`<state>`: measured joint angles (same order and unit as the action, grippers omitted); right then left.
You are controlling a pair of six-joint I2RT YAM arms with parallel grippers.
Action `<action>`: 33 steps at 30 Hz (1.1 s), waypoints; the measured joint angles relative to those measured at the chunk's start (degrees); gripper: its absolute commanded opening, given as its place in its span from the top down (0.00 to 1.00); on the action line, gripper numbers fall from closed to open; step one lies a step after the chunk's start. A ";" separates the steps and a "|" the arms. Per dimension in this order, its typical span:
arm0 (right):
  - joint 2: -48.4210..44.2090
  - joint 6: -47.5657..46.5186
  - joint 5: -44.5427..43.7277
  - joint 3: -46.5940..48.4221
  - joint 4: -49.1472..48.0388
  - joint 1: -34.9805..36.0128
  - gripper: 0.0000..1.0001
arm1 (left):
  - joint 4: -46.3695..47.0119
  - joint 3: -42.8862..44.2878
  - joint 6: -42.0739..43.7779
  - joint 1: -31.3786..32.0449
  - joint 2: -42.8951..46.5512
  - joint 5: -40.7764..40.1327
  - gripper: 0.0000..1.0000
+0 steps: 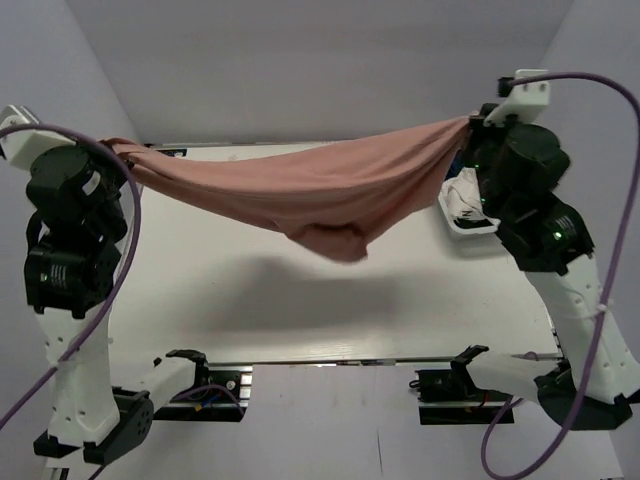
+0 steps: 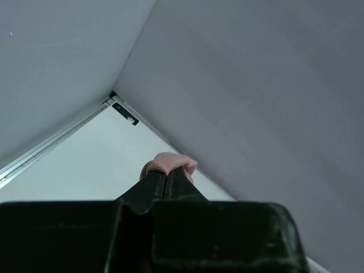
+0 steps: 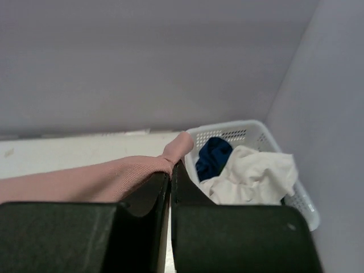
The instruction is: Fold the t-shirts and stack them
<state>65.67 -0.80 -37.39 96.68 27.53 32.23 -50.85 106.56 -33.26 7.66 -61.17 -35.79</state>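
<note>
The dusty-pink t-shirt (image 1: 310,190) hangs stretched in the air between both arms, sagging in the middle above the white table (image 1: 300,310). My left gripper (image 1: 112,148) is shut on its left end; the pinched cloth (image 2: 165,164) shows above the closed fingertips in the left wrist view. My right gripper (image 1: 472,124) is shut on its right end, the pink cloth (image 3: 114,176) running left from the closed jaws. The royal-blue t-shirt (image 3: 213,156) and the white t-shirt (image 3: 250,173) lie crumpled in the white mesh basket (image 3: 239,133).
The basket (image 1: 462,215) stands at the table's right edge, just below my right gripper. Grey walls close the back and both sides. The arm bases and purple cables (image 1: 130,260) sit at the near edge.
</note>
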 measured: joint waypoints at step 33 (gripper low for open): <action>40.65 2.86 26.01 -3.78 5.92 -10.80 0.10 | 13.22 -47.04 -9.92 -0.07 -18.56 21.46 1.00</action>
<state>106.32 2.07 -11.38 92.90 33.45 21.43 -37.63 59.53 -43.18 7.60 -79.72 -14.33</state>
